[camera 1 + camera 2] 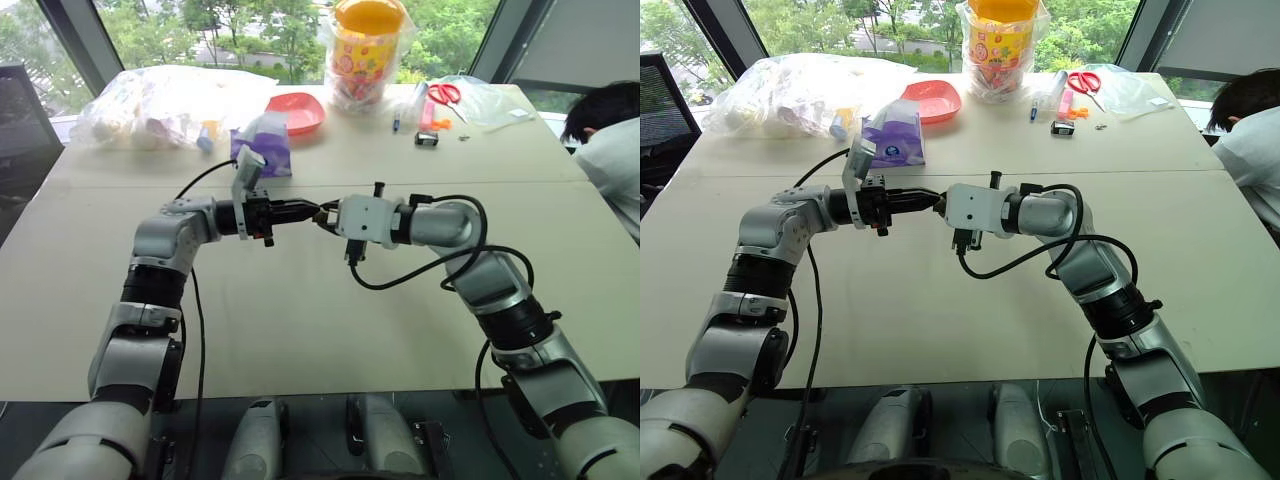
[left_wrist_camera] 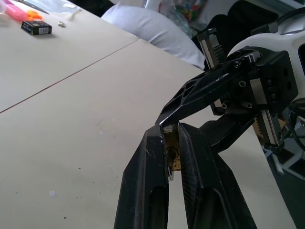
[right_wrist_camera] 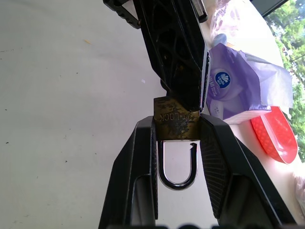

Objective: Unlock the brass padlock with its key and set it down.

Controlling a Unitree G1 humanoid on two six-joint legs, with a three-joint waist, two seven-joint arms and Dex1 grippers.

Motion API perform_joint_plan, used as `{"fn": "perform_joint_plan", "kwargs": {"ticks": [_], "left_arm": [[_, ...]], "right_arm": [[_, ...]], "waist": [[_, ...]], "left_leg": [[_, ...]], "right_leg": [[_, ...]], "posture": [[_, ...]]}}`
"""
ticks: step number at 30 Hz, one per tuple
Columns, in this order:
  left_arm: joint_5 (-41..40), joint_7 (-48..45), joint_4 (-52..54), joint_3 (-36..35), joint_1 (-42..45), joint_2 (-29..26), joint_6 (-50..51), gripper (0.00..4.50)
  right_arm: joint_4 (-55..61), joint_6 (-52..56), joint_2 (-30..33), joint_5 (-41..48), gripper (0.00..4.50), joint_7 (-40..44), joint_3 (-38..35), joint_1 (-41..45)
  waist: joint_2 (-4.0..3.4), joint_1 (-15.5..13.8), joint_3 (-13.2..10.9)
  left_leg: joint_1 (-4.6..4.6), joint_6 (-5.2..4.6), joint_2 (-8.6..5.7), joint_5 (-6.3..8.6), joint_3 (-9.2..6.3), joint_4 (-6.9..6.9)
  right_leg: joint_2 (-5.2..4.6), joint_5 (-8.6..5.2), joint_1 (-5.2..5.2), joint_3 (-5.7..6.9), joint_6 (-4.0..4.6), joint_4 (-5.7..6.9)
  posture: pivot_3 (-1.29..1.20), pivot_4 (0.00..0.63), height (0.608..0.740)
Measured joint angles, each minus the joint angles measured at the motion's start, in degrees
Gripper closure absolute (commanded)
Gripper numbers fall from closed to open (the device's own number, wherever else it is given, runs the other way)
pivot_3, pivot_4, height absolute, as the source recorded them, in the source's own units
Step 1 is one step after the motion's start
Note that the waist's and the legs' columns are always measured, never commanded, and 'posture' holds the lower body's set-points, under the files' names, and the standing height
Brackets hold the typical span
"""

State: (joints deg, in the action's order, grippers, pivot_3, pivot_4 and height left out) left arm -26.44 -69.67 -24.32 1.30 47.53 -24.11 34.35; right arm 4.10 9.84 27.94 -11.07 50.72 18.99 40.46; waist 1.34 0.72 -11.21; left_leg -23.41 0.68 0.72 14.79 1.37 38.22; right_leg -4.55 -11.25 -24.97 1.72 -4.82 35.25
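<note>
Clenched on the brass padlock (image 3: 177,121), the right gripper (image 3: 177,125) pinches the little block by its two flat sides, low in the centre of the right wrist view, with the silver shackle (image 3: 178,164) hanging back between the black fingers. One leg of that U looks free of the body, a small gap showing at its notched tip, so the lock appears to be already sprung or nearly so. The left gripper (image 2: 172,143) meets it tip to tip at mid-frame in the eye views, above the pale table (image 1: 300,330), its fingers drawn almost together around the key (image 2: 170,162), a thin silvery sliver at the padlock's keyway end.

The step in hand seems to be the key turn itself, or its very end. Next, I judge, the key needs a small firm twist or a straight pull out, while the right grip keeps from slipping.

Worn, blotched brass with stamped lettering, smooth bright steel, ribbed rubbery finger pads: hard, tiny, slick parts that could easily skid. A purple tissue pack (image 3: 240,93) and a red dish (image 3: 276,136) lie beyond.
</note>
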Motion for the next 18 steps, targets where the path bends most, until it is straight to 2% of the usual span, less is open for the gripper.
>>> {"fn": "perform_joint_plan", "kwargs": {"ticks": [5,7,8,12,17,18], "left_arm": [[0.2,-0.3,0.0,0.1,0.0,-0.3,0.1,4.49],[0.1,-0.4,0.0,0.1,0.0,-0.4,0.3,3.61],[0.1,-0.7,0.0,0.2,0.0,-0.5,0.7,3.38],[0.3,-0.9,0.0,0.6,0.0,-0.4,1.4,1.76],[0.8,-0.8,0.0,0.7,0.0,-0.4,1.3,1.76],[0.8,-0.8,0.0,0.7,0.0,-0.4,1.3,1.99]], "right_arm": [[0.1,0.1,-0.1,0.0,3.80,0.0,0.1,0.0],[0.1,0.1,-0.2,0.0,3.80,0.0,0.2,0.0],[0.1,0.1,-0.3,0.1,3.80,0.0,0.2,0.0],[0.6,-0.3,-0.9,0.2,3.80,-0.1,0.2,0.0],[0.6,-0.3,-0.9,0.2,3.80,-0.1,0.2,0.1],[0.6,-0.3,-0.9,0.2,3.80,-0.1,0.2,0.0]], "waist": [[0.00,0.0,0.0],[0.00,0.0,0.0],[0.00,0.0,0.0],[0.00,0.0,0.0],[0.00,0.0,0.0],[0.00,0.0,0.0]], "left_leg": [[0.00,0.00,0.00,0.00,0.00,0.00],[0.00,0.00,0.00,0.00,0.00,0.00],[0.00,0.00,0.00,0.00,0.00,0.00],[0.00,0.00,0.00,0.00,0.00,0.00],[0.00,0.00,0.00,0.00,0.00,0.00],[0.00,0.00,0.00,0.00,0.00,0.00]], "right_leg": [[0.00,0.00,0.00,0.00,0.00,0.00],[0.00,0.00,0.00,0.00,0.00,0.00],[0.00,0.00,0.00,0.00,0.00,0.00],[0.00,0.00,0.00,0.00,0.00,0.00],[0.00,0.00,0.00,0.00,0.00,0.00],[0.00,0.00,0.00,0.00,0.00,0.00]], "posture": [[0.00,0.150,0.740],[0.00,0.150,0.740],[0.00,0.150,0.740],[0.00,0.150,0.740],[0.00,0.150,0.740],[0.00,0.150,0.740]]}}
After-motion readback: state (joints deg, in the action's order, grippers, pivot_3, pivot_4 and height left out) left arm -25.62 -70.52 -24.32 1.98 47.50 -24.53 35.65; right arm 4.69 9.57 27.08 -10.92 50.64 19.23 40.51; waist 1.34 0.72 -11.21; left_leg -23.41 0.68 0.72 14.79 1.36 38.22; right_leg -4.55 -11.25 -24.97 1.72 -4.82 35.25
